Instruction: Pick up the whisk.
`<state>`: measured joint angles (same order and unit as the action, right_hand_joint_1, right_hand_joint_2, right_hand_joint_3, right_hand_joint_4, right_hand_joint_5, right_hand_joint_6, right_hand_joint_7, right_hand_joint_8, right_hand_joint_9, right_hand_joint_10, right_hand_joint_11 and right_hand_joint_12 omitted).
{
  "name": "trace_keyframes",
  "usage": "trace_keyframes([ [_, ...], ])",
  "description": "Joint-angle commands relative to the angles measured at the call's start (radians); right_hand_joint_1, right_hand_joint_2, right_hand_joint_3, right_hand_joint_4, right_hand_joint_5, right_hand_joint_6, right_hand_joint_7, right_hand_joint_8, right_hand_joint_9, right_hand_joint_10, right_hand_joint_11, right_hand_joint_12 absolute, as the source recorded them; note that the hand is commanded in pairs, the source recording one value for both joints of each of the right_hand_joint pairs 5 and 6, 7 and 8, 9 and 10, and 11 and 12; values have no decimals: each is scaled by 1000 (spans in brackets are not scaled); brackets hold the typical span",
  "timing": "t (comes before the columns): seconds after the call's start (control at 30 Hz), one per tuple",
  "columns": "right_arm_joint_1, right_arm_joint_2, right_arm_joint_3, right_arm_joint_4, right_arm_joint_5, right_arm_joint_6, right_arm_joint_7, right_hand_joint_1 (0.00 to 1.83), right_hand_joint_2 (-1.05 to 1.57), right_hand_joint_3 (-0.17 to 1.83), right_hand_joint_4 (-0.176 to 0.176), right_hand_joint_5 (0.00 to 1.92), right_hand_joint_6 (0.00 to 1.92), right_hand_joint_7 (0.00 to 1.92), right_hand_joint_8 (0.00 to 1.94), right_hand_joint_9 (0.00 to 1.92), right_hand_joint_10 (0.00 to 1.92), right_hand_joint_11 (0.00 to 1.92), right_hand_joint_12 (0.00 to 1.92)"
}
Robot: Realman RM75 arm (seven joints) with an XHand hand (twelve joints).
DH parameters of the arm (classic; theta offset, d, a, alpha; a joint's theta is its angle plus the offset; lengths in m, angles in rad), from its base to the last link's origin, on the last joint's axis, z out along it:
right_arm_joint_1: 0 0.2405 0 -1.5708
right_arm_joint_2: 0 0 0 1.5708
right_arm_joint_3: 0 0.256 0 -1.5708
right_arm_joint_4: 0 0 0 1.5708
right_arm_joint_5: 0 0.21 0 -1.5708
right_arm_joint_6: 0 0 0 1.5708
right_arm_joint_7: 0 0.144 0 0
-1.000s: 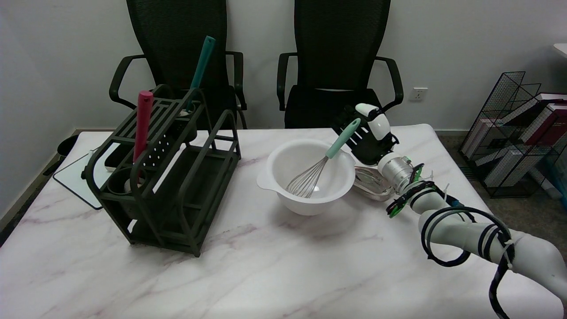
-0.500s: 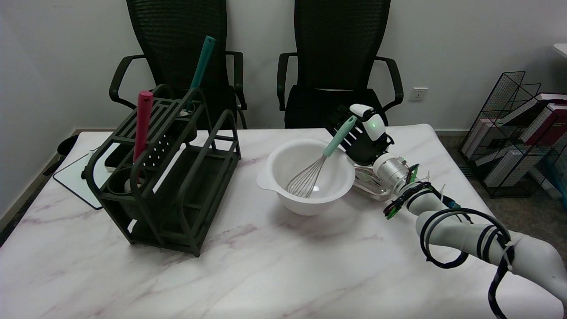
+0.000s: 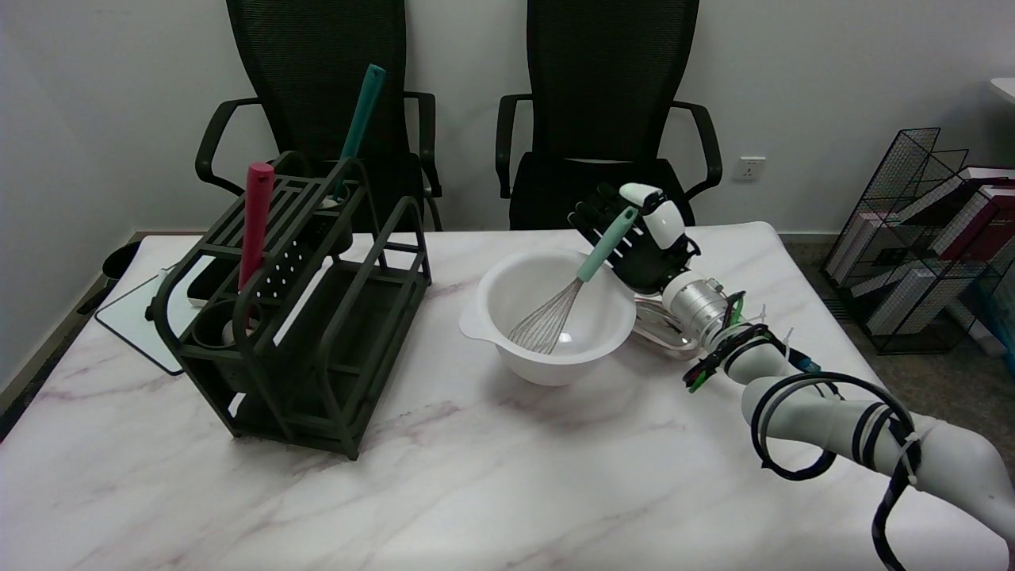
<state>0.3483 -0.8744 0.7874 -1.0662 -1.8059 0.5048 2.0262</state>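
Mint-green at its handle, the whisk [image 3: 572,290] leans in the white bowl [image 3: 549,314] on the desk [image 3: 476,476] with its wires resting inside, so the right hand [image 3: 641,242] reaches behind that raised handle, fingers [image 3: 591,214] spread, not visibly gripping it.

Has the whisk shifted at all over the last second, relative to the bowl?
Yes. The whisk has shifted slightly left against the white bowl, which has not moved: its handle top stands nearer the bowl's middle, with the right hand behind it.
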Motion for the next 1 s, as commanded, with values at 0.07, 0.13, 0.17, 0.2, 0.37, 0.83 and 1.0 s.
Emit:
trace_keyframes([
  [0.07,-4,0,6,-26,-17,10,-2,954,651,1039,0,398,398,364,364,593,593,656,656],
  [0.13,-5,0,6,-26,-17,16,-6,953,654,1042,0,407,407,371,371,589,589,662,662],
  [0.17,-6,0,6,-26,-17,17,-7,953,655,1044,0,410,410,373,373,588,588,665,665],
  [0.2,-7,0,6,-26,-18,18,-8,931,656,1046,0,412,412,375,375,589,589,668,668],
  [0.37,-8,0,9,-26,-34,21,-8,924,676,1059,0,434,434,396,396,610,610,685,685],
  [0.83,-20,0,9,-23,-34,45,-8,919,751,1035,0,569,569,1030,1030,1177,1177,916,916],
  [1.0,-29,0,9,-22,-34,58,-9,915,788,1034,0,601,601,1094,1094,1190,1190,1011,1011],
])
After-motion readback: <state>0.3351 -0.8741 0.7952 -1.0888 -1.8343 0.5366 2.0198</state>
